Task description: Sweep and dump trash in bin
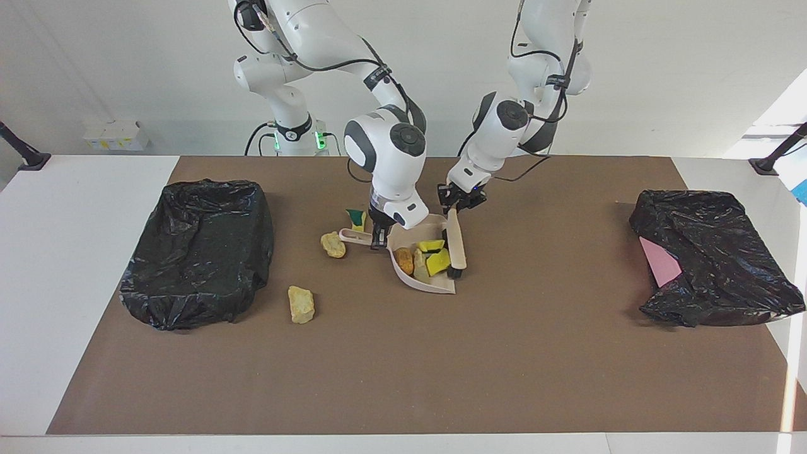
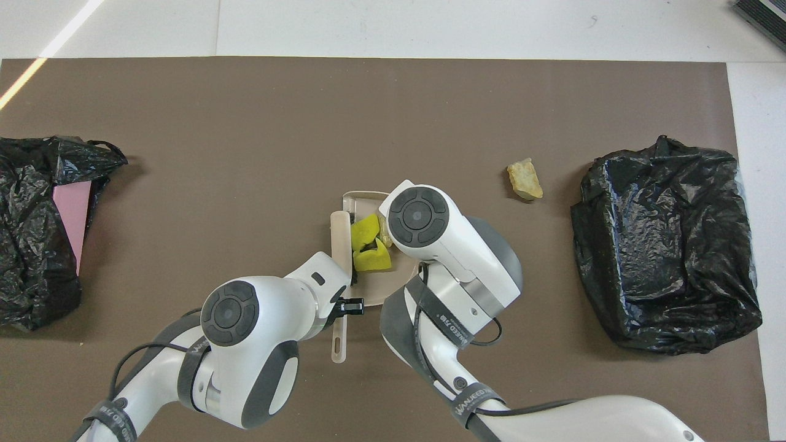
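The beige dustpan (image 1: 434, 285) (image 2: 359, 197) lies mid-table, and my right gripper (image 1: 378, 239) is shut on its handle (image 1: 353, 236). Inside it sit several pieces of trash: two yellow scraps (image 1: 437, 261) (image 2: 369, 245), a pale one (image 1: 420, 263) and an orange-brown one (image 1: 404, 260). My left gripper (image 1: 455, 203) (image 2: 347, 304) is shut on the beige hand brush (image 1: 455, 243) (image 2: 339, 244), whose bristles rest at the pan's mouth against the scraps. Loose trash lies toward the right arm's end: two tan lumps (image 1: 333, 244) (image 1: 301, 304) (image 2: 524, 179) and a yellow-green piece (image 1: 357, 219).
A bin lined with a black bag (image 1: 198, 249) (image 2: 666, 245) stands at the right arm's end of the brown mat. Another black-bagged bin (image 1: 712, 255) (image 2: 31, 227), with a pink sheet (image 1: 659, 263) showing in it, stands at the left arm's end.
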